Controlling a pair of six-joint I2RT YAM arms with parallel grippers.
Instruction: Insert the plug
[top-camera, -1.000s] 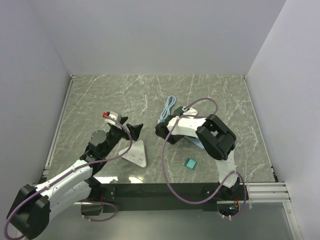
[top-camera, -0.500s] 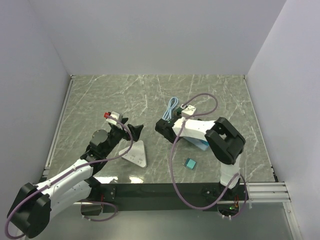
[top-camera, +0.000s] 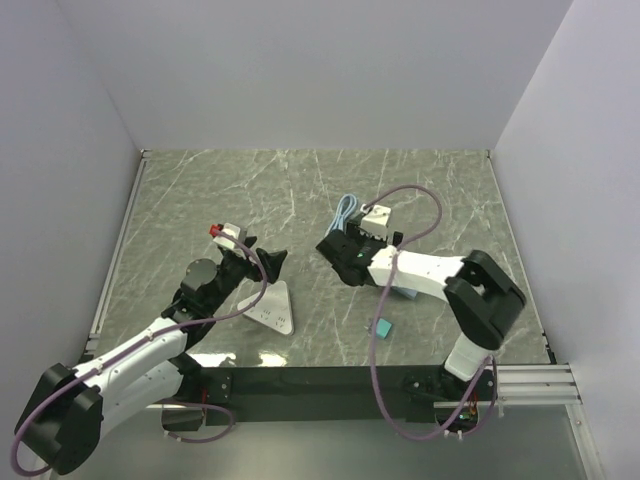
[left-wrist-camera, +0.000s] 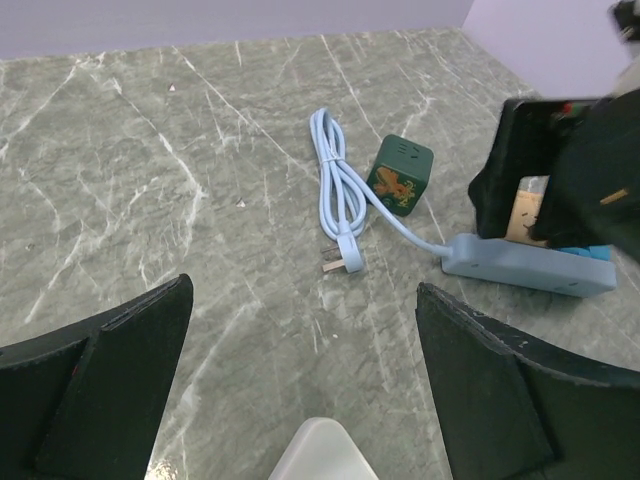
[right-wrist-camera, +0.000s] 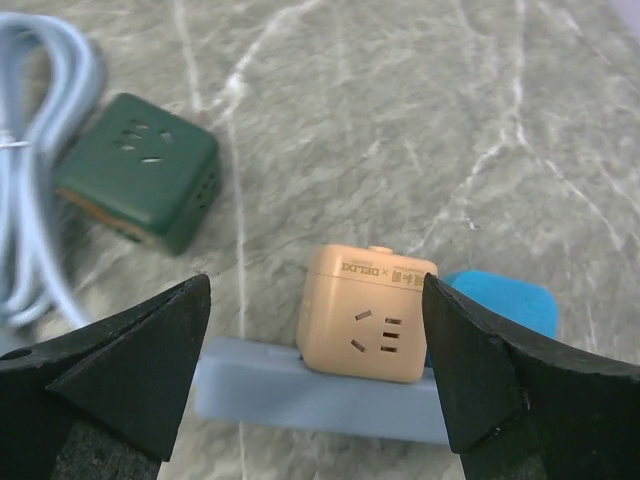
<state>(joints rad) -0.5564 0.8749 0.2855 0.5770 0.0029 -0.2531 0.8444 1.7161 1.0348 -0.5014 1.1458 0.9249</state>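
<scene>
The cable's three-pin plug (left-wrist-camera: 341, 262) lies flat on the marble-look tabletop (top-camera: 200, 190), near the cord end of the light-blue power strip (left-wrist-camera: 530, 268), pins pointing away from it. It looks light and rigid, while its cable (left-wrist-camera: 330, 170) is springy and could tug it askew. The flat sides of the plug body seem the best place to grip.

A green cube adapter (left-wrist-camera: 399, 176) sits beside the cable, between plug and strip. A beige cube adapter (right-wrist-camera: 366, 312) stands on the strip.

The right gripper (right-wrist-camera: 315, 290) hangs over that cube, spread wide and empty. The left gripper (left-wrist-camera: 305, 290) is likewise spread and empty, facing the plug from farther off. Plain pale walls enclose the table.
</scene>
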